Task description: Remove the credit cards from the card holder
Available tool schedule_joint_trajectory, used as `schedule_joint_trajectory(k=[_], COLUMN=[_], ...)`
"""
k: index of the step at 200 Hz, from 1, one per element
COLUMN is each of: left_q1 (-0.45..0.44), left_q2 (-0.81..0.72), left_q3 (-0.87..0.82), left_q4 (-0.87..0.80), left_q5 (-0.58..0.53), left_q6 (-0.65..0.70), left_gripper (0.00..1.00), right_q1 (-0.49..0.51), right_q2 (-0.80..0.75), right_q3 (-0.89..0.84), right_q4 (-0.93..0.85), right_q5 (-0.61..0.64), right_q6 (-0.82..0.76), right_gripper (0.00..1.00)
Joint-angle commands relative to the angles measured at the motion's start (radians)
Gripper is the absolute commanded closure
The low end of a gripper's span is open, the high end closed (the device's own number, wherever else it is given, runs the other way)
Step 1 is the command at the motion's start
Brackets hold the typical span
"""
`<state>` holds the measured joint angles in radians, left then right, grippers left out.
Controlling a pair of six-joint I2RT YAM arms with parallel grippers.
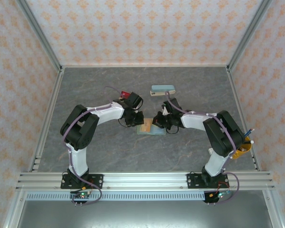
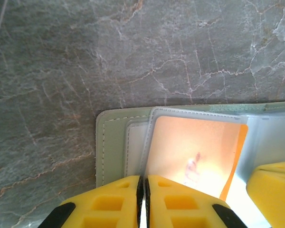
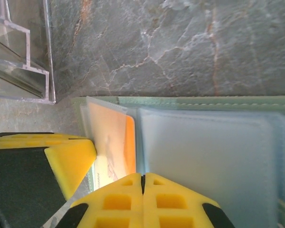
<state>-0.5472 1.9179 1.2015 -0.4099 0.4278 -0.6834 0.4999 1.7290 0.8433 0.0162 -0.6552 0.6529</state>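
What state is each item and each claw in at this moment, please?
card holder: open, lying flat.
orange card: inside a clear sleeve of the holder, not yet out.
left claw: slightly open, down at the holder.
right claw: shut, down at the holder.
teal case: lying flat, apart from the holder.

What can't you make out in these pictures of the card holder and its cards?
- Top external: the card holder is partly covered by the left gripper and the right gripper; its cards are too small to count.
- Left wrist: the orange card has its lower end hidden behind the left gripper's fingers; glare washes out its print.
- Right wrist: whatever the right gripper's shut fingers press on lies hidden beneath them.
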Motion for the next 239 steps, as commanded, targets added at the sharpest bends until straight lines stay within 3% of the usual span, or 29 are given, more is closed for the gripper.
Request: schedule_joint_trajectory(k=[1, 29, 57, 120, 192, 239], left_q1=[0.013, 0.014, 0.014, 0.018, 0.021, 0.022], left_q2=[-0.002, -0.002, 0.013, 0.023, 0.040, 0.053], left_q3=[-0.040, -0.043, -0.058, -0.092, -0.097, -0.100], left_q4=[-0.043, -0.048, -0.060, -0.060, -0.061, -0.046], left_q5=[-0.009, -0.015, -0.043, -0.065, -0.072, -0.050], left_q6=[0.000, -0.005, -0.017, -0.033, -0.036, -0.040], left_gripper=[0.86, 0.89, 0.93, 0.96, 0.96, 0.97], right_q1=[-0.004, -0.004, -0.004, -0.004, -0.004, -0.004], right_q2=[-0.021, -0.007, -0.003, 0.062, 0.058, 0.084], right_q3=[-0.012, -0.018, -0.031, -0.014, 0.017, 0.022], right_q4=[0.023, 0.062, 0.090, 0.130, -0.014, 0.044], right_q5=[-0.009, -0.062, -0.084, -0.110, -0.017, -0.101], right_q6=[-0.015, 0.028, 0.074, 0.116, 0.050, 0.039], right_gripper=[1.00, 1.00, 0.86, 0.85, 0.77, 0.84])
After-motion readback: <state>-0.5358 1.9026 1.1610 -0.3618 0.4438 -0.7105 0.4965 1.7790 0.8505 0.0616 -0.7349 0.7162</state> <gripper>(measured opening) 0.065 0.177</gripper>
